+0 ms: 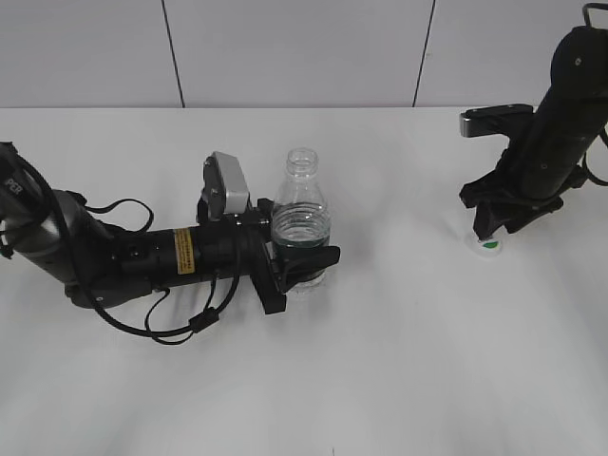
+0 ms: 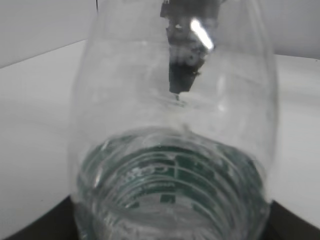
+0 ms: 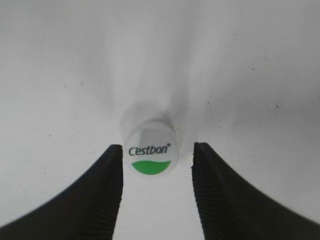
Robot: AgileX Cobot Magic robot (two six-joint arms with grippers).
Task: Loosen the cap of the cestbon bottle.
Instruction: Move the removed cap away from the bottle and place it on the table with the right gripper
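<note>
while the left gripper is clamped round the lower body of the cestbon bottle, at the level of its dark green label band, the bottle stands upright on the white desk left of centre, and that grip looks meant to keep it from turning or tipping. its long axis runs vertical, with the threaded neck pointing straight up and bare, so the cap is already off it. a little water sits in the bottom of the bottle, seen through the clear wall in the left wrist view. the cap lies well apart from it, on the desk at the right, standing on its rim with its printed top, green half-circle and lettering, facing up toward the right wrist camera. the right gripper hangs over it with jaws apart, one on either side of the cap and a clear gap showing to each, so nothing is gripped there. judging by this layout, the loosening has gone all the way to removal, and the cap seems to have been set down or is about to be left where it lies.
</note>
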